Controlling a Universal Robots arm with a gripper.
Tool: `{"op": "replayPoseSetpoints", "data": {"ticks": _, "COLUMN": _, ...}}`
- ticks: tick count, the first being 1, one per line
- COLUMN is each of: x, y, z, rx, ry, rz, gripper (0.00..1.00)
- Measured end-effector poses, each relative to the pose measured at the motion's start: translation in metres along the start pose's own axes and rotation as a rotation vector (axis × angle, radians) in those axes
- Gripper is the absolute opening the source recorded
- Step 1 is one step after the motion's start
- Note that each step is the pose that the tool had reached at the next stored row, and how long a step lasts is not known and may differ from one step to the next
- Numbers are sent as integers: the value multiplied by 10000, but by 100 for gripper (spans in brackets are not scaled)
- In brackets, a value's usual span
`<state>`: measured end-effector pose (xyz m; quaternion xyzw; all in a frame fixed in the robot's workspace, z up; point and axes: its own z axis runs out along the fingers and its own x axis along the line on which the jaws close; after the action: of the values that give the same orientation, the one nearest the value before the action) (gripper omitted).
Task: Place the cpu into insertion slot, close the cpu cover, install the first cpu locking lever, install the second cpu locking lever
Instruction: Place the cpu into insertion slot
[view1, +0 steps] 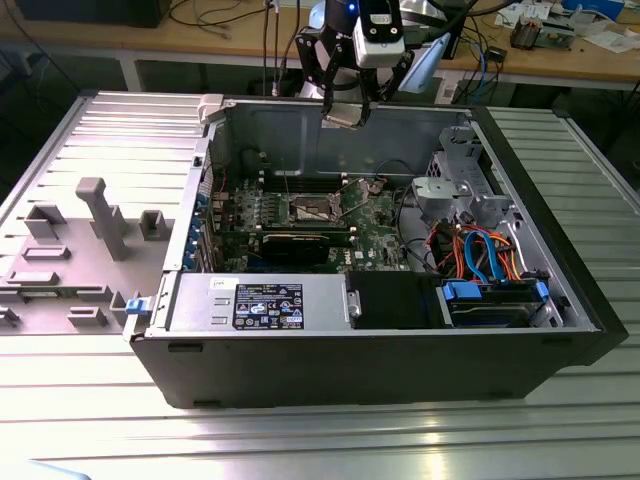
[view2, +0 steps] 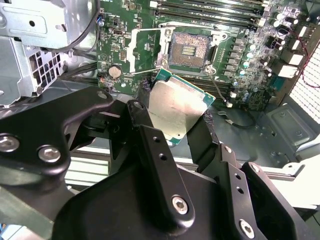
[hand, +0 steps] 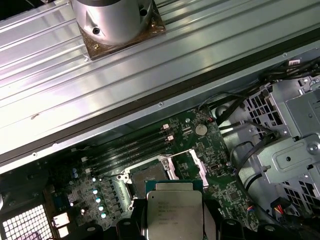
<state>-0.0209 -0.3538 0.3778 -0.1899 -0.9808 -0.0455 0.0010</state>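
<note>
Step in hand: placing the cpu; the remaining steps are not begun. The black two-finger gripper (view2: 170, 114) is clamped on the small flat square cpu with the plain silver-grey metal top (view2: 180, 102), one finger on each of two opposite edges, green substrate showing at the free edges. In the exterior view the gripper (view1: 345, 103) hangs above the rear wall of the open black computer case (view1: 380, 360), with the cpu (view1: 343, 115) carried tilted and well clear of the green motherboard (view2: 122, 20). The square insertion slot with dark centre and silvery metal rim (view2: 189, 50) lies below the gripper and ahead of its fingertips, unoccupied, its contact field exposed. The thin silvery metal cpu cover frame (view2: 131, 52) is swung open just beside the slot, on the side toward the metal bracket, leaving the slot unobstructed. In the first wrist view the cpu (hand: 174, 215) sits close under the camera, with the insertion slot (hand: 150, 174) just beyond it. Judgement: seating calls for the cpu to be centred over the slot, levelled parallel to the board, squared to the rim, and lowered without sideways load on the contacts.
</note>
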Motion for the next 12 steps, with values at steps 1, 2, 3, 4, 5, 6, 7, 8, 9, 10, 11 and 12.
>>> {"op": "replayPoseSetpoints", "data": {"ticks": 1, "x": 0, "y": 0, "z": 0, "rx": 0, "ry": 0, "rz": 2, "gripper": 55}}
{"op": "replayPoseSetpoints", "data": {"ticks": 2, "x": 0, "y": 0, "z": 0, "rx": 0, "ry": 0, "rz": 2, "gripper": 55}}
{"op": "replayPoseSetpoints", "data": {"ticks": 3, "x": 0, "y": 0, "z": 0, "rx": 0, "ry": 0, "rz": 4, "gripper": 55}}
{"op": "replayPoseSetpoints", "data": {"ticks": 4, "x": 0, "y": 0, "z": 0, "rx": -1, "ry": -2, "rz": 16, "gripper": 55}}
{"op": "replayPoseSetpoints", "data": {"ticks": 5, "x": 0, "y": 0, "z": 0, "rx": -2, "ry": -3, "rz": 38, "gripper": 55}}
{"op": "replayPoseSetpoints", "data": {"ticks": 6, "x": 0, "y": 0, "z": 0, "rx": -2, "ry": -8, "rz": 94, "gripper": 55}}
{"op": "replayPoseSetpoints", "data": {"ticks": 7, "x": 0, "y": 0, "z": 0, "rx": -4, "ry": -15, "rz": 162, "gripper": 55}}
{"op": "replayPoseSetpoints", "data": {"ticks": 8, "x": 0, "y": 0, "z": 1, "rx": -6, "ry": -24, "rz": 265, "gripper": 55}}
{"op": "replayPoseSetpoints", "data": {"ticks": 9, "x": 0, "y": 0, "z": 1, "rx": -7, "ry": -32, "rz": 356, "gripper": 55}}
{"op": "replayPoseSetpoints", "data": {"ticks": 10, "x": 0, "y": 0, "z": 1, "rx": -11, "ry": -54, "rz": 593, "gripper": 55}}
{"op": "replayPoseSetpoints", "data": {"ticks": 11, "x": 0, "y": 0, "z": 1, "rx": -16, "ry": -72, "rz": 811, "gripper": 55}}
{"op": "replayPoseSetpoints", "data": {"ticks": 12, "x": 0, "y": 0, "z": 1, "rx": -19, "ry": -89, "rz": 1000, "gripper": 55}}
